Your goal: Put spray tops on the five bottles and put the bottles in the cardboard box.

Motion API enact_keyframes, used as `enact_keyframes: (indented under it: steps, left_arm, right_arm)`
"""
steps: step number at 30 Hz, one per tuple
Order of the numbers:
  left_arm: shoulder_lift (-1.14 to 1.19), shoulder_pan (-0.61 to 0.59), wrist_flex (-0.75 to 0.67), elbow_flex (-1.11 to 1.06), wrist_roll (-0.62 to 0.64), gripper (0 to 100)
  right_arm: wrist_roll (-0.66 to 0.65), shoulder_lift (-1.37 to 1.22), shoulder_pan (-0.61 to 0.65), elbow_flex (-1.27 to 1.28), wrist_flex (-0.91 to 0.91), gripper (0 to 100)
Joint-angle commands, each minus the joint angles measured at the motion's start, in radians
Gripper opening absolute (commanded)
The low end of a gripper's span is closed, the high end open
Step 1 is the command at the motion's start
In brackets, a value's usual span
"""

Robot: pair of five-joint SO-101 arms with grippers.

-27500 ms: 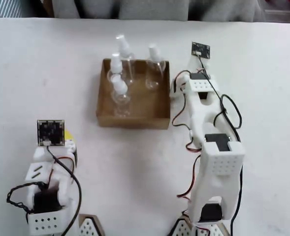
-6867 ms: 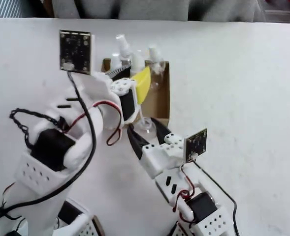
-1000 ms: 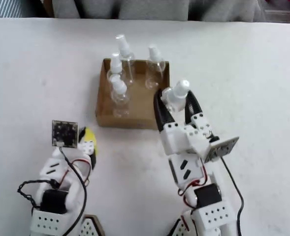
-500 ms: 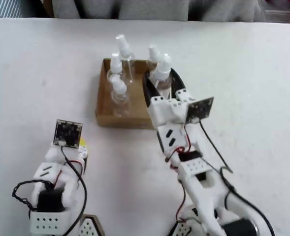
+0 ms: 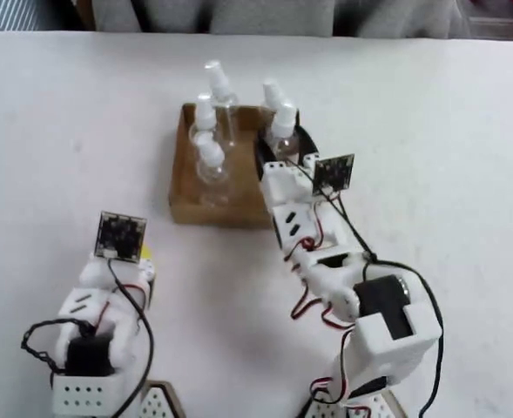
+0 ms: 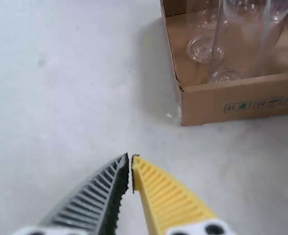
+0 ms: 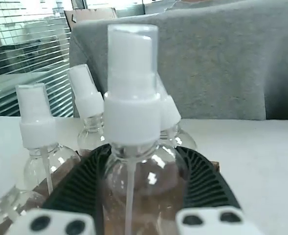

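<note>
Your high camera is fixed above the surface and looks steeply down over it, taking in the whole cardboard box from well back. The left wrist camera rides low and close, peering along the left pincer at the surface and one corner of that same box. The right wrist camera sits almost level. It is very near the bottle between the right pincer fingers and faces across the box. All three views share one patch: the box and the bottles standing in it.
</note>
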State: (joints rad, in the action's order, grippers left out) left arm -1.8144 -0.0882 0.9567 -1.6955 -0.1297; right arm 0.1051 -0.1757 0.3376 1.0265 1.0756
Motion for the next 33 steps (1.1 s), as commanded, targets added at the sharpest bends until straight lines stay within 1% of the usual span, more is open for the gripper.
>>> enact_keyframes:
  steps: [1, 15, 27, 28, 31, 33]
  left_arm:
    - [-0.008, -0.007, -0.002, 0.002, -0.008, 2]
    - [-0.008, -0.008, -0.002, 0.002, -0.008, 2]
    - [-0.008, -0.008, 0.000, 0.002, -0.008, 2]
    - [-0.008, -0.008, 0.000, 0.002, -0.008, 2]
    - [-0.008, -0.008, 0.000, 0.002, -0.008, 2]
    - [-0.008, -0.008, 0.000, 0.002, -0.008, 2]
  right_arm:
    - [-0.012, -0.004, -0.004, -0.049, 0.024, 1.5]
    - [-0.012, -0.119, -0.007, -0.123, 0.021, 1.5]
    - [-0.012, -0.127, -0.002, -0.121, 0.016, 2.0]
    - [-0.012, -0.125, -0.001, -0.118, 0.015, 2.9]
    - [-0.014, -0.127, 0.012, -0.115, 0.007, 9.7]
    - [-0.014, -0.122, 0.018, -0.115, -0.036, 13.6]
